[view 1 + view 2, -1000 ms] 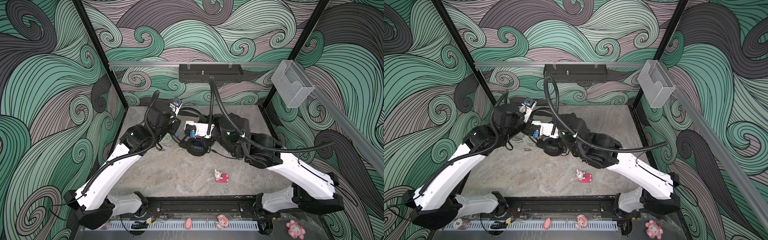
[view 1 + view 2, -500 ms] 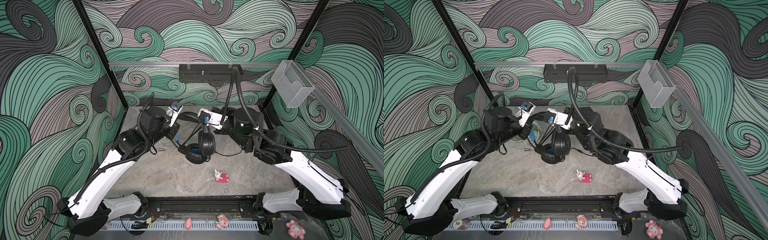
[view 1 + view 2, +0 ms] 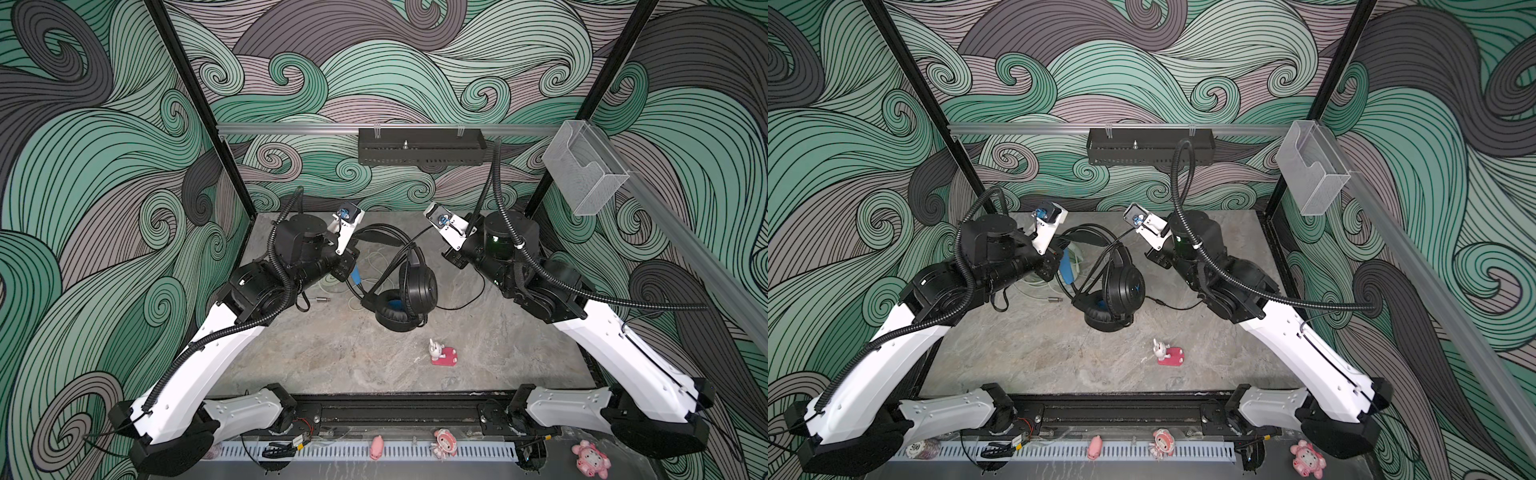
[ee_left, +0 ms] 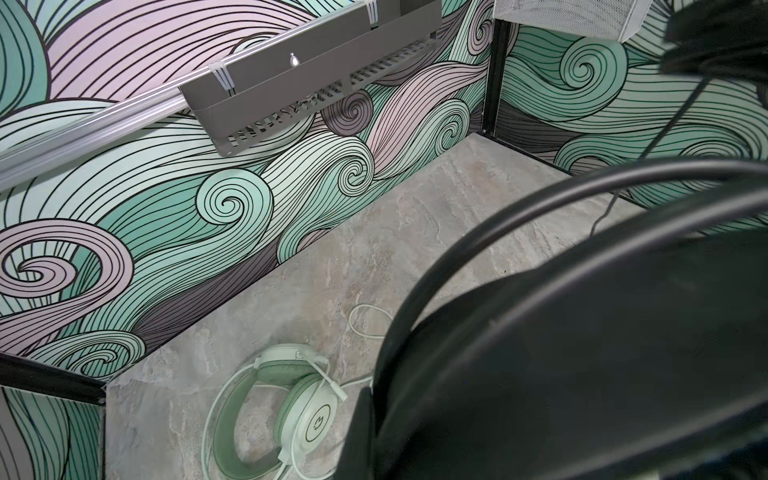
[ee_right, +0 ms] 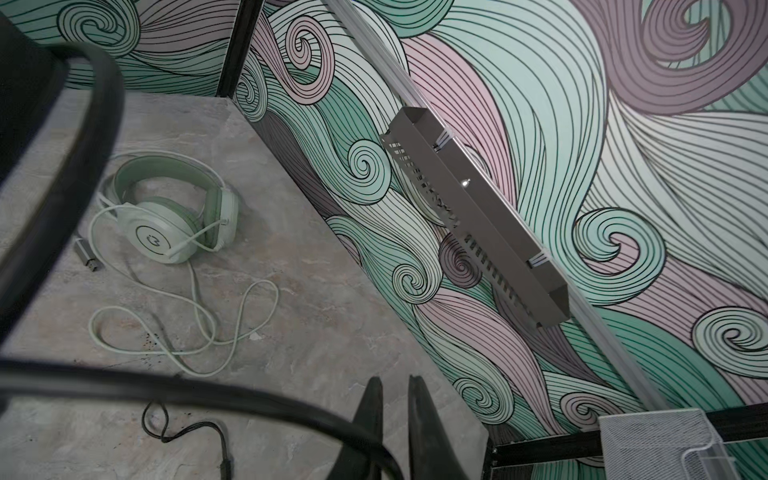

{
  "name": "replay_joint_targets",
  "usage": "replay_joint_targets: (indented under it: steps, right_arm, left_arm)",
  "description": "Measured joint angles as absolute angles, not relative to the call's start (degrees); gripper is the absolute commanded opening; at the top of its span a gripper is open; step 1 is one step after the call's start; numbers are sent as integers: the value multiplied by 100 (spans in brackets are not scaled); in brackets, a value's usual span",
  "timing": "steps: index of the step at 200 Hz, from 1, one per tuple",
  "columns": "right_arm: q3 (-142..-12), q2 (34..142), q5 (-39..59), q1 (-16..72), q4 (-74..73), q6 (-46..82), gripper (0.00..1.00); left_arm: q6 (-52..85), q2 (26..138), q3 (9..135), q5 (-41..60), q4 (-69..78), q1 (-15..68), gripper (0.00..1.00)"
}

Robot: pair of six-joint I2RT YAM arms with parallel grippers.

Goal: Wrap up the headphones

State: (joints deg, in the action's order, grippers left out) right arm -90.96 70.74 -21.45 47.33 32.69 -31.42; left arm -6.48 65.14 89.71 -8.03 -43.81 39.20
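In a top view, at the lower left of the frame, a round chip (image 3: 921, 449) reads "500". The pale mint-green headset (image 4: 316, 422) carries a small ringed emblem on its ear cup, and the black headset (image 3: 1122, 287) a blue mark; neither reads as letters.

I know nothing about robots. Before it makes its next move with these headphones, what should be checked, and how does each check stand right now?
1. Left gripper shut on the black headset's headband: ok.
2. Right gripper gripping the black cable: cannot tell; its jaws stand slightly apart.
3. Black cable wrapped: not ok; it trails loose on the table.
4. Mint headset wrapped: not ok; its whitish cable lies in loose loops.
5. Pink toy clear of both headsets: ok.
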Motion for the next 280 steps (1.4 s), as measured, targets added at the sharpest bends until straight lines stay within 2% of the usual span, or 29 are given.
replay_joint_targets:
  steps: [86, 141, 205, 280]
  right_arm:
    - [-7985, 6794, -399, 3994, 2346, -1426, 25]
    - [-7575, 6626, 480, 3658, 1564, -534, 24]
    - [-7218, 6731, 982, 3365, 1194, 178, 20]
    - [-6934, 6829, 1441, 3345, 805, 672, 19]
  left_arm:
    - [-130, 6587, 10055, -298, -4348, 3920, 0]
    - [349, 6956, 10798, 27, -4263, 3920, 0]
    - [871, 7229, 11432, 432, -4154, 3920, 0]
    - [1612, 7288, 11542, 534, -3629, 3920, 0]
